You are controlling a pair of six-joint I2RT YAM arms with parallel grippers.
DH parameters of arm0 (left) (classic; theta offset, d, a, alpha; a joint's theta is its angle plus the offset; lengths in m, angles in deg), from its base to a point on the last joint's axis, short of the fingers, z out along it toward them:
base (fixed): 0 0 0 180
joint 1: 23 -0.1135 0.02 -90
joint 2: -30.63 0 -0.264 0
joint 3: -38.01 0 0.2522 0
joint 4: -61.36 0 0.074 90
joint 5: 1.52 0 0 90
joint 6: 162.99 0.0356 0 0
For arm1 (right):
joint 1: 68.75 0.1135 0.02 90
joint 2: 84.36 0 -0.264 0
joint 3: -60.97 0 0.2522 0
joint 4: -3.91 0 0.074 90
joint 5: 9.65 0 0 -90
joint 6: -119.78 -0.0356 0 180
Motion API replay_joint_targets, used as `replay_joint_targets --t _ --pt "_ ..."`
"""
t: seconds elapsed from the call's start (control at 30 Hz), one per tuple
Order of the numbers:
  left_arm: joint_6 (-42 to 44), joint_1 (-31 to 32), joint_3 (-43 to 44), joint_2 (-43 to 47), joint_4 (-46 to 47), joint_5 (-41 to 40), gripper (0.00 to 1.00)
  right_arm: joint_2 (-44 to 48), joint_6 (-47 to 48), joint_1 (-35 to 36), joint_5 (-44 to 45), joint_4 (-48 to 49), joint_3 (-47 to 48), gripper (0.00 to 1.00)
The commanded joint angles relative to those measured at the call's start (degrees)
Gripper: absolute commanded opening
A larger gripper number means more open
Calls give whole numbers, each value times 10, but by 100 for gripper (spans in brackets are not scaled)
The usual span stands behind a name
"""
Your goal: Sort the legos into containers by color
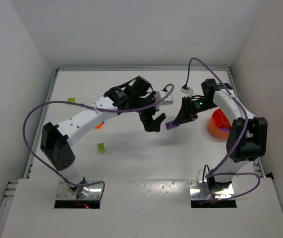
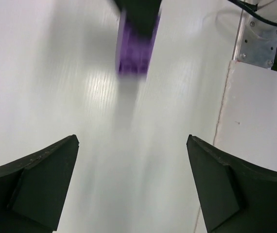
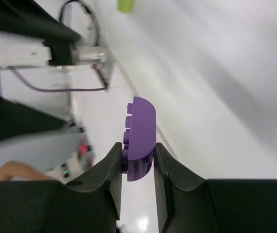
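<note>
My right gripper (image 3: 136, 151) is shut on a purple lego (image 3: 141, 136), which sticks out beyond its fingertips. From above, that purple lego (image 1: 171, 125) hangs over the table's middle, with the right gripper (image 1: 178, 120) just left of the orange container (image 1: 215, 127). My left gripper (image 1: 155, 123) stands open with nothing between its fingers, a little left of the purple piece. In the left wrist view the purple lego (image 2: 134, 53) shows blurred ahead of the open left gripper (image 2: 132, 143). A lime green lego (image 1: 101, 147) lies on the table, another (image 1: 71, 100) sits at the far left, and an orange one (image 1: 99, 126) peeks out beside the left arm.
Something purple lies inside the orange container at its front (image 1: 224, 130). White walls close in the table on three sides. Purple cables loop over both arms. A lime green lego (image 3: 125, 5) shows at the top of the right wrist view.
</note>
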Motion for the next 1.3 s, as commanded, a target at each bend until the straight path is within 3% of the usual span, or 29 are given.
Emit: replay_joint_targets --t 0.0,0.23,0.3,0.4,0.5,0.7,0.87,1.1,1.27 --pt "-12 -62 -42 69 12 102 100 -1 158 -66 85 -114 48 0" --pt "-33 -145 -106 97 30 178 100 38 336 -164 280 -151 147 0" --pt "-30 -153 -100 78 10 189 100 44 375 -192 330 -159 155 0" --pt "40 -174 -64 32 -60 253 100 56 447 -216 385 -153 161 0" --pt "40 -191 -64 26 -46 268 100 77 487 -232 437 -125 155 0" --pt "8 -204 -85 61 16 196 100 103 550 -245 509 -99 124 0" --pt "-102 -204 -115 82 93 86 100 103 582 -245 536 -80 94 0" --pt "-143 -214 -125 103 124 16 100 103 619 -232 555 -61 47 0" --pt "-130 -231 -131 103 124 23 100 92 624 -232 561 -43 41 0"
